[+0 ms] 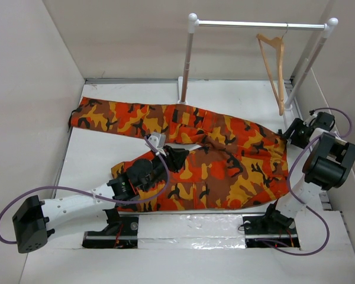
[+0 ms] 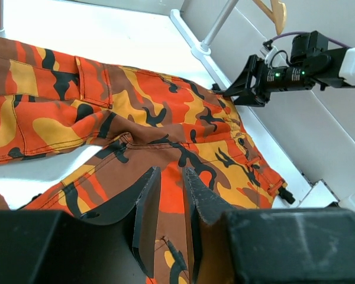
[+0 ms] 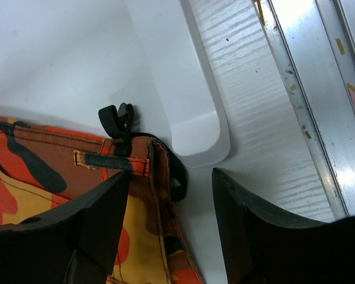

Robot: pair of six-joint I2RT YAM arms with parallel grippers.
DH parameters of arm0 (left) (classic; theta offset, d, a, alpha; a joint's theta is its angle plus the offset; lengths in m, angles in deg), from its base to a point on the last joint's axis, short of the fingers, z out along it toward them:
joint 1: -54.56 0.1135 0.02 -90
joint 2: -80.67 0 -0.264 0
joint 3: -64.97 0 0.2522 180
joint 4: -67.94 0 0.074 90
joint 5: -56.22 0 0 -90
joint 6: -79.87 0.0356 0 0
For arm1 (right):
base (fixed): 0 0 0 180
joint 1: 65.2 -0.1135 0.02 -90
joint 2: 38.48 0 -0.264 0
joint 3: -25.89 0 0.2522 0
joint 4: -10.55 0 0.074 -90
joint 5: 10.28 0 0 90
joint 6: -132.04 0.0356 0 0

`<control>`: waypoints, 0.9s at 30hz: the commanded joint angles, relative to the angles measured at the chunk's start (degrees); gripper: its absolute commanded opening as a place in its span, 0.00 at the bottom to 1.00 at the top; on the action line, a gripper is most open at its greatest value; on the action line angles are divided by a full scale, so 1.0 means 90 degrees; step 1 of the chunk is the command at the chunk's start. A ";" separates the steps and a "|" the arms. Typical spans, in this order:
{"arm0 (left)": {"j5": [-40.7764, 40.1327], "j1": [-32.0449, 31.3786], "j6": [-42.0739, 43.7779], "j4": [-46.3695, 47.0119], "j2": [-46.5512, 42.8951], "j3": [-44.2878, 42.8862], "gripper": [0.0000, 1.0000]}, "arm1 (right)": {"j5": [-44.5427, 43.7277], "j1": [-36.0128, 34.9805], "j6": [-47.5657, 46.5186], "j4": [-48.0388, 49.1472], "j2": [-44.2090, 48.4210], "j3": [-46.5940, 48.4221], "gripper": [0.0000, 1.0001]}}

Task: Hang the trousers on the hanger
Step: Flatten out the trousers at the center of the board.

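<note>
The orange-red camouflage trousers (image 1: 225, 171) lie flat on the white table, legs running left and waistband at the right. The tan wooden hanger (image 1: 274, 59) hangs by its hook from the rack's top bar at the back right, apart from the cloth. My left gripper (image 1: 180, 157) is over the crotch area; in the left wrist view (image 2: 171, 171) its fingers stand narrowly apart with nothing between them. My right gripper (image 1: 291, 131) is at the far waistband corner. In the right wrist view (image 3: 171, 189) it is wide open astride the waistband edge (image 3: 157, 177) and a black strap.
The white tube rack (image 1: 254, 24) stands at the back right; its flat foot (image 3: 189, 118) lies just beyond the right fingers. Enclosure walls close in on the left, back and right. A metal rail (image 3: 319, 89) runs along the table's right side.
</note>
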 commanded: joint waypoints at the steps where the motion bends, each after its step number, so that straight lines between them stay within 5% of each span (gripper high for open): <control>1: -0.0157 0.0011 0.0086 0.0151 -0.0110 0.0012 0.19 | 0.0180 -0.0014 -0.0506 -0.0923 -0.0212 0.0501 0.64; 13: -0.0226 0.0011 -0.0031 0.0083 -0.0140 0.0012 0.19 | 0.0189 -0.0687 -0.0946 -0.1345 -0.0213 0.0523 0.45; 17: -0.0264 0.0011 -0.0031 0.0083 -0.0091 0.0002 0.19 | 0.0228 -0.0688 -0.0712 -0.0887 0.0157 0.0162 0.09; 19: -0.0265 0.0011 -0.0040 0.0083 -0.0052 0.0002 0.19 | 0.0112 -0.0688 -0.0585 -0.0525 0.0430 -0.0005 0.01; 27: -0.0245 0.0011 -0.0070 0.0064 0.0192 -0.0095 0.19 | -0.0454 -0.0552 -0.0107 -0.0046 0.1691 0.0101 0.00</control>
